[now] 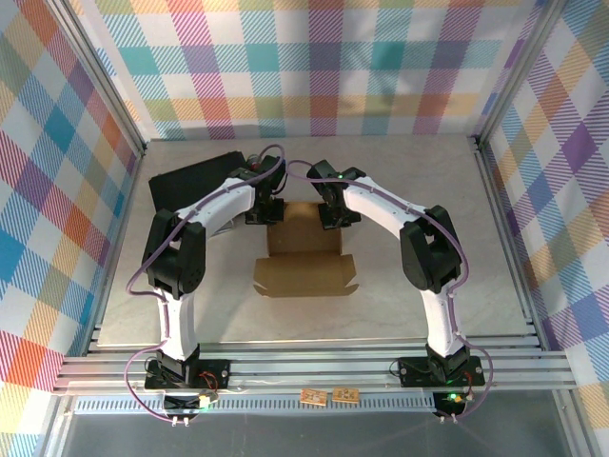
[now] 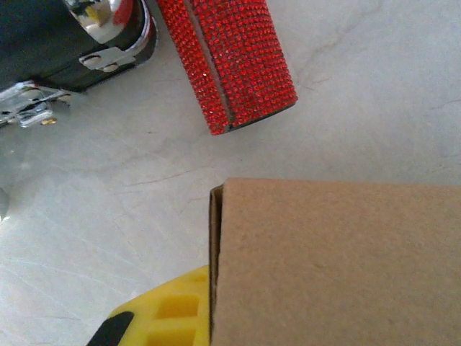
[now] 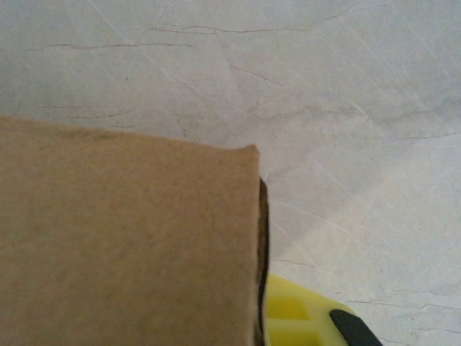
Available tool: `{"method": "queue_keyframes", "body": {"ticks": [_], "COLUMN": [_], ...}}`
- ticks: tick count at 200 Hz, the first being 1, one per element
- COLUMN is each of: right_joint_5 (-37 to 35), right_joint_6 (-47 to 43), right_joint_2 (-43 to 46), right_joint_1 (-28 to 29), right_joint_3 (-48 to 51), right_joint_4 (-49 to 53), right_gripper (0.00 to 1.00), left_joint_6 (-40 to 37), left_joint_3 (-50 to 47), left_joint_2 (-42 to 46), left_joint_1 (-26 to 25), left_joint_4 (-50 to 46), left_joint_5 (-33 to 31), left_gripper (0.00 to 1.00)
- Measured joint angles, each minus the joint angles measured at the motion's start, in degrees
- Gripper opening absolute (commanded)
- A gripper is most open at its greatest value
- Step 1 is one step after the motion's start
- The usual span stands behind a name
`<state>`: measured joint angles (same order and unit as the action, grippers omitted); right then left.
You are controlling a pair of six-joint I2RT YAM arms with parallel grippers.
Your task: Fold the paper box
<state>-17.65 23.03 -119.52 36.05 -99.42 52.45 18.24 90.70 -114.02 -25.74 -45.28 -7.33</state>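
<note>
The paper box (image 1: pixel 304 255) is lying mid-table, btwn the two arms: the far section is standing partly raised and the near flap is lying flat twd the arm bases. Both wrist views are showing an upright cardboard panel w/ a doubled edge.

The left gripper (image 1: pixel 264 211) is sitting at the box's far-left corner, the right gripper (image 1: pixel 335 213) at the far-right corner. One yellow finger (image 2: pixel 167 317) is showing just beside the panel edge on the left, and another (image 3: pixel 299 317) on the right. The opposing finger is hidden by cardboard each side, so pinching vs. spread: cannot tell.

Risks, as judged:
- Uneven pull L vs. R: box skewing or sliding on the smooth table (image 1: pixel 428 305).
- Early release: walls springing back open.
- Wide left-arm swing: knocking the red glitter cylinder (image 2: pixel 234 61) or the black case (image 1: pixel 195 176), both lying near that corner.
</note>
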Motion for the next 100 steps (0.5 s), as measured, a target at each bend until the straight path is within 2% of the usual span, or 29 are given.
{"method": "queue_keyframes", "body": {"ticks": [65,73,88,100], "right_joint_5": [1.4,1.5,1.7,1.4], "right_joint_6": [0.5,0.5,0.5,0.4], "right_joint_2": [-0.1,-0.2,-0.2,-0.2], "right_joint_1": [0.1,0.1,0.1,-0.1], "right_joint_3": [-0.1,-0.1,-0.3,-0.3], "right_joint_4": [-0.1,-0.1,0.0,0.5], "right_gripper": [0.00,0.00,0.00,0.00], "left_joint_6": [4.2,4.5,4.7,4.5], "left_joint_3": [1.0,1.1,1.1,1.0], "left_joint_2": [0.0,0.0,0.0,0.0], "left_joint_1": [-3.6,-3.8,-3.8,-3.7], "left_joint_4": [-2.8,-2.8,-3.0,-3.8], "left_joint_5": [-10.3,-10.7,-11.1,-11.5], "left_gripper": [0.00,0.11,0.39,0.49]}}
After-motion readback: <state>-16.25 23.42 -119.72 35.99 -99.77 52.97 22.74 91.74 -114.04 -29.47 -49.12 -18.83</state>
